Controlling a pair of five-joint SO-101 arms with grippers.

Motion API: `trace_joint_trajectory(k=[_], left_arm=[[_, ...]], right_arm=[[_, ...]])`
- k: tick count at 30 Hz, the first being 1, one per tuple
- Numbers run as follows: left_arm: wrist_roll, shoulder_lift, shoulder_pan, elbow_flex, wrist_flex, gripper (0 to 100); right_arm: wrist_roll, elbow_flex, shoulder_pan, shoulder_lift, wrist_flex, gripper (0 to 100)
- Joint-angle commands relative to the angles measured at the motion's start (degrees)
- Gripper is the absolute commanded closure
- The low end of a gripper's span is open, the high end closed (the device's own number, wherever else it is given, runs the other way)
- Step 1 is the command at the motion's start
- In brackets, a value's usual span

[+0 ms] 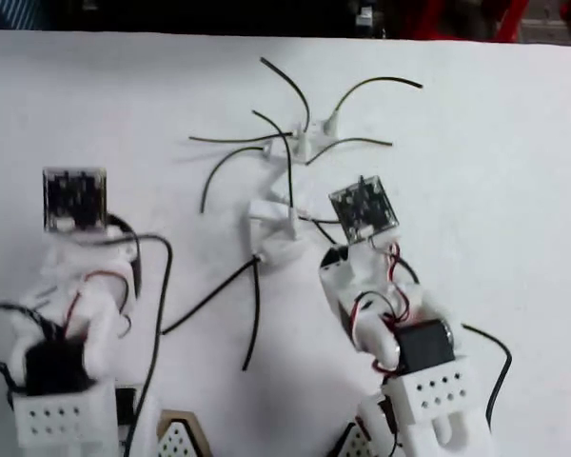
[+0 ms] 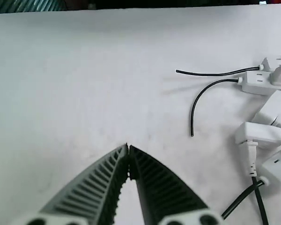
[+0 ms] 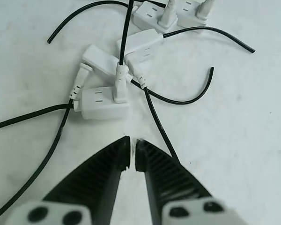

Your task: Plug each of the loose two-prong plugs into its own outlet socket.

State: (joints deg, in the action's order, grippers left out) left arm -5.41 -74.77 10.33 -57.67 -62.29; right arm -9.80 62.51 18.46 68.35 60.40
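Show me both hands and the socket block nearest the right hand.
left hand (image 2: 128, 149): left wrist view, between its fingertips.
right hand (image 3: 132, 142): right wrist view, between its fingertips.
socket block (image 3: 103, 104): right wrist view, middle of its body.

Table (image 1: 514, 190) bright and evenly lit from overhead, close to washout in the high view. Cables (image 1: 207, 298) cast faint, soft-edged shadows lying just beside them. Background (image 1: 219, 14) strip at 12 o'clock dark, underexposed against the white surface.
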Motion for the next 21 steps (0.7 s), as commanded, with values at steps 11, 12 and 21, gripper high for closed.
trace_joint_trajectory(k=[11, 12, 21], left_arm=[[-8.1, -30.3, 0.7, -28.7, -0.5, 98], [-8.4, -29.9, 0.6, -29.7, -0.5, 98], [-8.5, -29.5, 0.5, -38.5, -0.2, 98]], right_arm=[[4.0, 19.3, -0.7, 21.9, -3.7, 98.1], [4.0, 20.8, -0.7, 23.9, -3.7, 98.1], [5.2, 34.5, -0.6, 34.0, -4.5, 98.1]])
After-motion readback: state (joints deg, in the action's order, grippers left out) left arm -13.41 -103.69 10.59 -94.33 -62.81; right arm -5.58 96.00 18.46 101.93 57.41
